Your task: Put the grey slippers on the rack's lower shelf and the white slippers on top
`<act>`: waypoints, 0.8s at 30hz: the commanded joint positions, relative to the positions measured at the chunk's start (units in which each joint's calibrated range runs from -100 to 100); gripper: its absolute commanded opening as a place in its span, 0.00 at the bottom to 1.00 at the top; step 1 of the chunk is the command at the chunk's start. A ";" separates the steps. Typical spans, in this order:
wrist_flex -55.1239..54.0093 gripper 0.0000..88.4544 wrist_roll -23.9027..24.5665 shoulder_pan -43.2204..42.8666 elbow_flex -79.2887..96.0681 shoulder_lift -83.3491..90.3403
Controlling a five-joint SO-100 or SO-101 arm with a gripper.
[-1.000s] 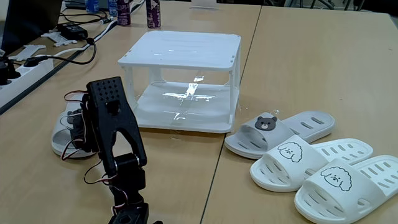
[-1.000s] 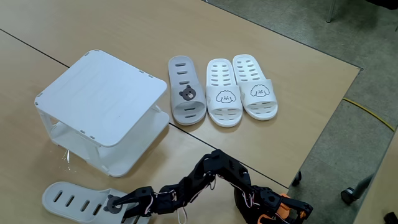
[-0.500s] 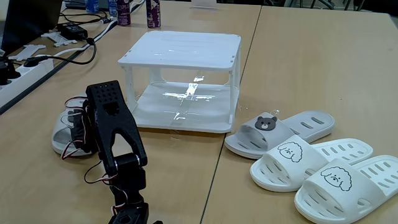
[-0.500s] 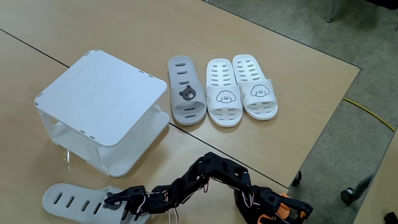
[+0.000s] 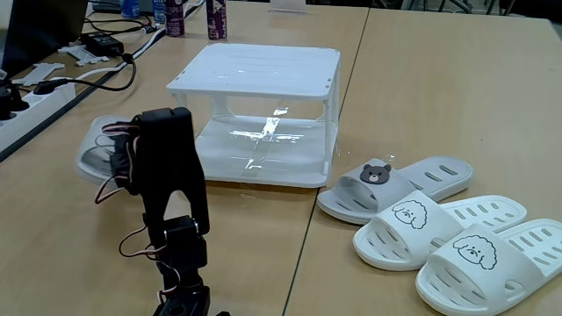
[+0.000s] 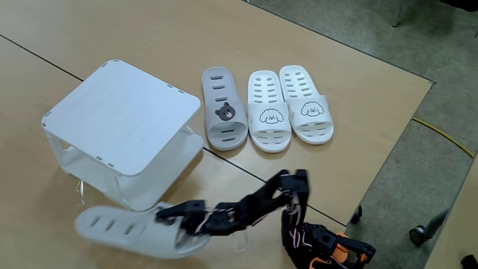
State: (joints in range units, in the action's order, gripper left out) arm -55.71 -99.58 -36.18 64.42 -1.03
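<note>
No readable writing. The end effector (image 6: 178,223) is clamped on one grey slipper (image 6: 123,229), lifted off the surface (image 6: 358,97), long axis level beside the rack (image 6: 123,127).

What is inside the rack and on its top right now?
The rack carries no slipper: its top is bare and the lower shelf shows just light reflections. In the other fixed view the top hides most of that shelf.

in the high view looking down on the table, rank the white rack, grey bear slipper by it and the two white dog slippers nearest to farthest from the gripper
1. White plastic rack, up-left of the gripper.
2. Grey bear-face plastic slipper, just right of the rack.
3. White dog-face plastic slippers, farthest right.
</note>
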 commanded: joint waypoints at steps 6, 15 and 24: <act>-0.03 0.01 -0.42 7.81 31.16 33.47; -0.03 0.01 -0.42 15.21 33.59 34.14; -0.03 0.01 -0.42 17.76 15.28 16.64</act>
State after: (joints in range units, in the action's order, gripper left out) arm -55.45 -99.58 -18.20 91.11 20.33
